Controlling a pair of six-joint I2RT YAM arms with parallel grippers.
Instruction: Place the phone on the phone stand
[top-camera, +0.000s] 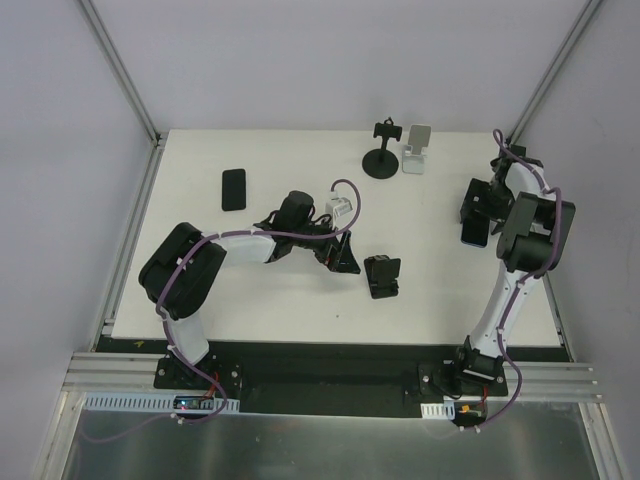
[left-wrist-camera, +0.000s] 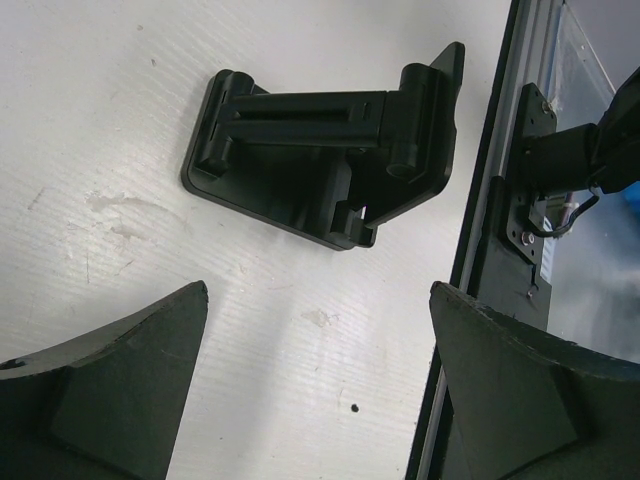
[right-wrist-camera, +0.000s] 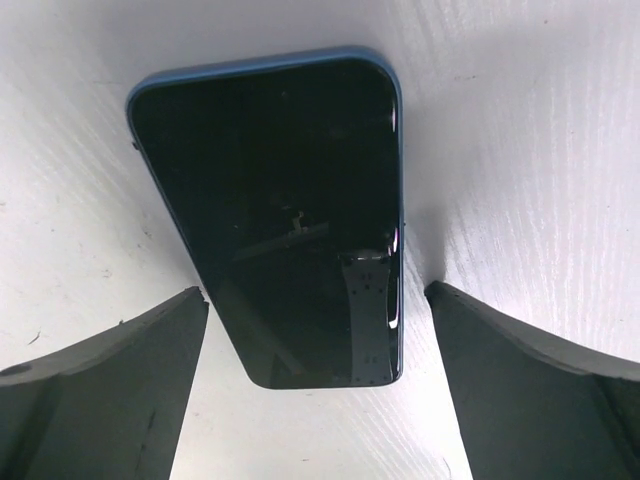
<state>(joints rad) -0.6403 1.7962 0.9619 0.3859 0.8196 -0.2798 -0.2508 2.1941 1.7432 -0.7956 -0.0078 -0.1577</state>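
A blue-edged phone (right-wrist-camera: 280, 200) lies screen up on the white table at the right (top-camera: 472, 234). My right gripper (right-wrist-camera: 315, 292) hovers over its near end, open, one finger on each side and not touching it; it shows in the top view (top-camera: 476, 212). A small black folding phone stand (top-camera: 382, 275) sits at the table's middle front. My left gripper (top-camera: 340, 250) is open and empty just left of it. In the left wrist view the stand (left-wrist-camera: 320, 150) lies ahead of the open left gripper (left-wrist-camera: 320, 292).
A second black phone (top-camera: 233, 189) lies at the back left. A black stand on a round base (top-camera: 384, 152) and a white stand (top-camera: 416, 150) are at the back middle. The table's black front rail (left-wrist-camera: 500, 200) runs in front of the folding stand.
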